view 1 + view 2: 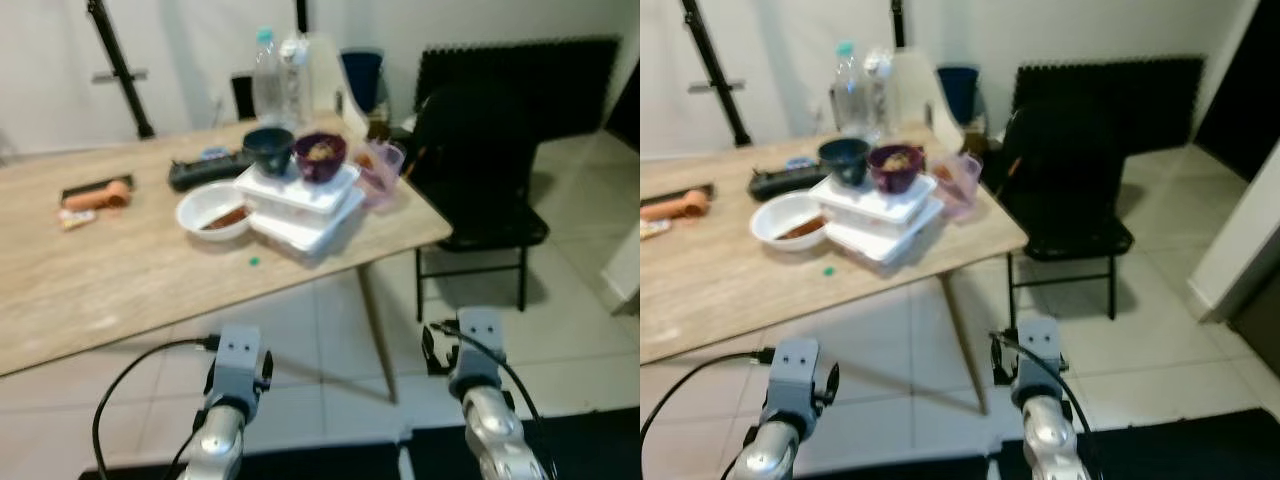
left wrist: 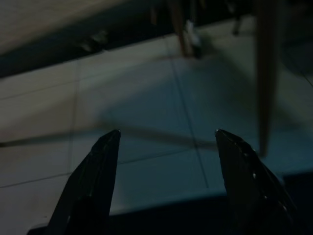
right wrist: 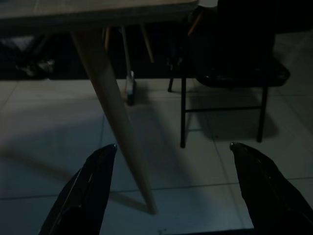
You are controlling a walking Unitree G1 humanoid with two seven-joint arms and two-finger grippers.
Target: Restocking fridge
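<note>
Restocking looks barely begun, judging by how much food sits out on the worktop (image 1: 120, 270) and by both arms held out over the tiled floor with nothing in them. At the far left lies an orange item (image 1: 97, 196) beside a small packet, too blurred to name. Further right a dark remote-like object (image 1: 205, 171) lies near the far edge, and nearer is a white bowl (image 1: 212, 212) with some reddish food in it. Just right of it stand two stacked white boxes (image 1: 303, 208), with a dark bowl (image 1: 268, 148) and a purple bowl (image 1: 320, 156) on top. Two clear bottles (image 1: 280, 82) stand behind them, and a pink cup (image 1: 381, 170) sits by the right corner. A black chair (image 1: 480, 190) stands right of the worktop. The left tool (image 2: 164, 142) hangs spread and empty over the floor; the right tool (image 3: 171, 154) is likewise spread and empty, facing a worktop leg. By my reading everything is left to do: pick up the food, carry it off and shelve it.
</note>
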